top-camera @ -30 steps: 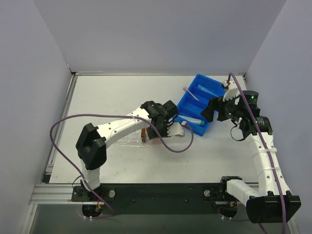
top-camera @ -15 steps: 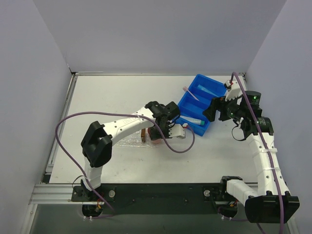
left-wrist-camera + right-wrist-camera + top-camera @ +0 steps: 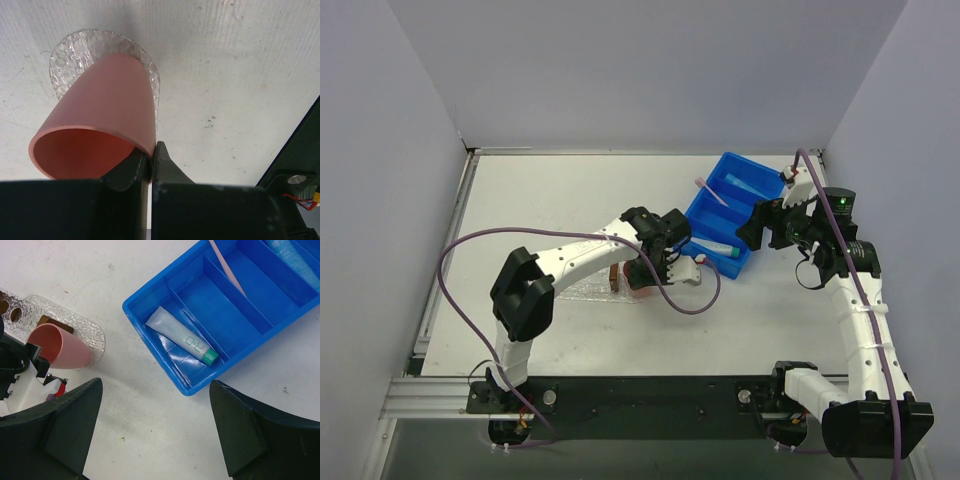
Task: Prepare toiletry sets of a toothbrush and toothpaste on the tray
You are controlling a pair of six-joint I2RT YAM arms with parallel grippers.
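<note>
Toothpaste (image 3: 182,341), whitish with a teal cap, lies in the blue bin (image 3: 131,307) just ahead of my wide-open right gripper (image 3: 155,427), its long axis diagonal to my jaw line, while my left gripper (image 3: 150,160), farther off, pinches the pink cup (image 3: 100,110) by its rim over the tray (image 3: 75,45).

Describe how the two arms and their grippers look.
Both the left arm and right arm have white links and black joints, each trailing a purple cable. A green light glows on the right arm. The left gripper and right gripper have black fingers.
</note>
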